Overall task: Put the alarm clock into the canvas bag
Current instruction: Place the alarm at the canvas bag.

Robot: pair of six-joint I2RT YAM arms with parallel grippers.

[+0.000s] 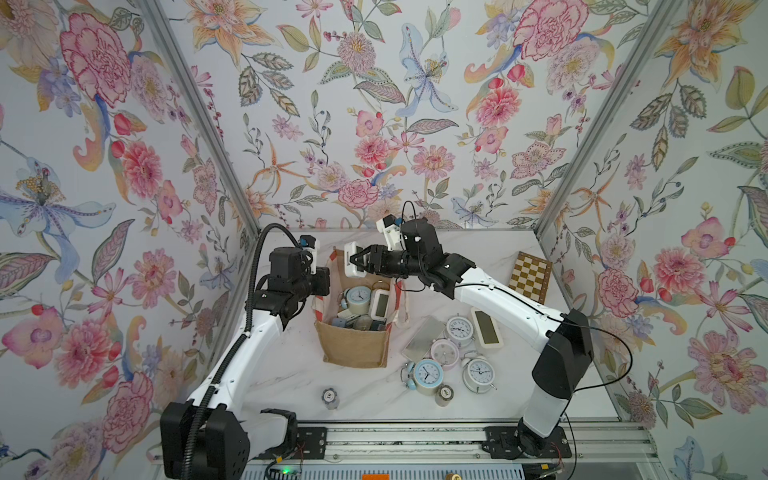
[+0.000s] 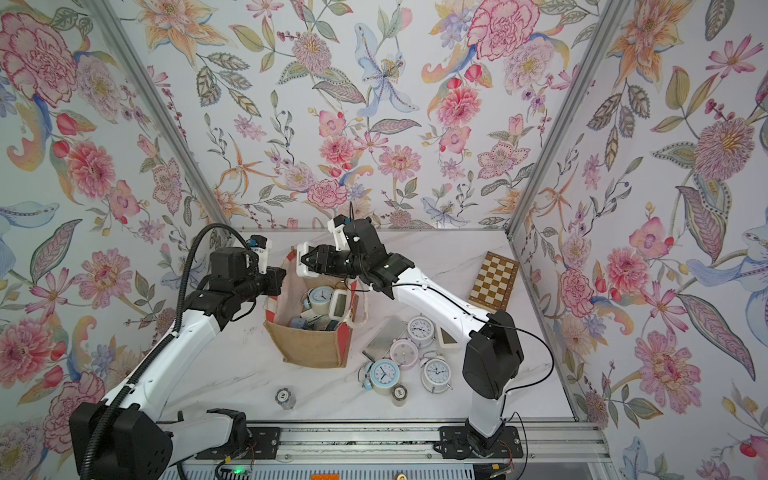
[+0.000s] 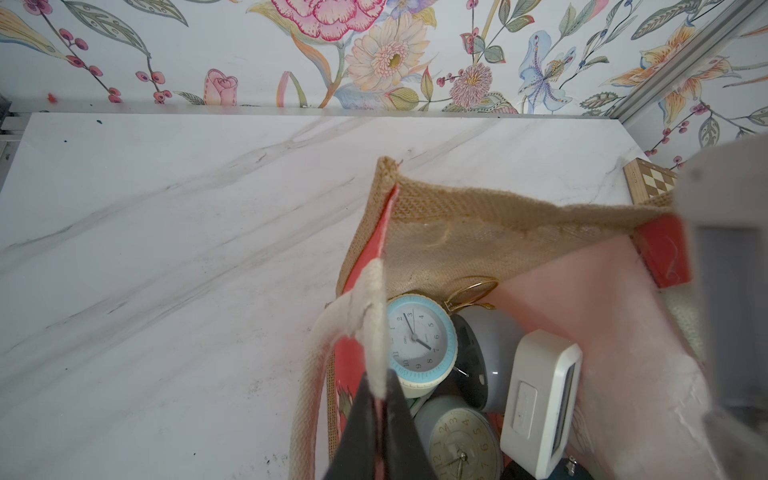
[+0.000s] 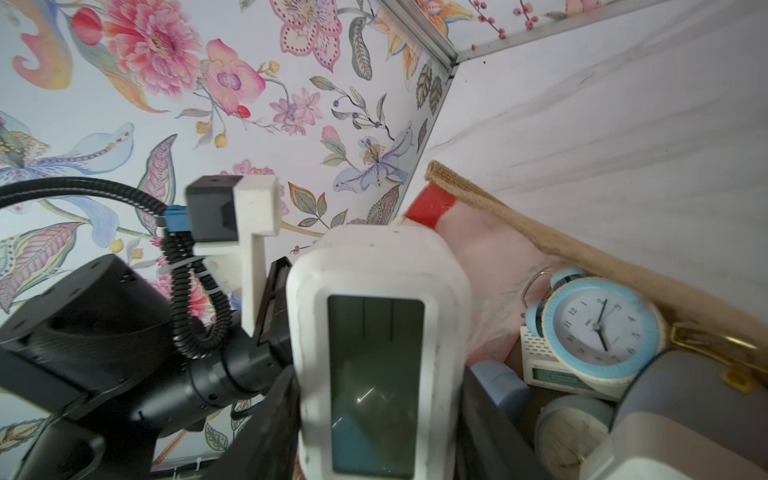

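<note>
One tan burlap canvas bag [image 1: 353,349] with red-and-white striped sides is recorded. Loose on the white marble counter [image 1: 291,365], four round analogue clocks are counted: white twin-bell clock [image 1: 459,330], second white twin-bell clock [image 1: 478,372], pink clock [image 1: 444,353], blue-rimmed clock [image 1: 426,374]. Also tallied there: one white digital clock [image 1: 487,328], one flat grey slab [image 1: 423,338], two squat cylinders [image 1: 330,397], one chequered wooden board [image 1: 530,276]. One white rectangular digital alarm clock [image 4: 374,257] is held aloft. Inside the bag, three round clocks [image 3: 419,345] and two white rectangular clocks [image 3: 540,399] are made out.

walls [image 1: 374,104]: floral wallpaper | tabletop [image 1: 291,374]: white marble | corner posts [image 1: 205,124]: aluminium | light: soft, even
</note>
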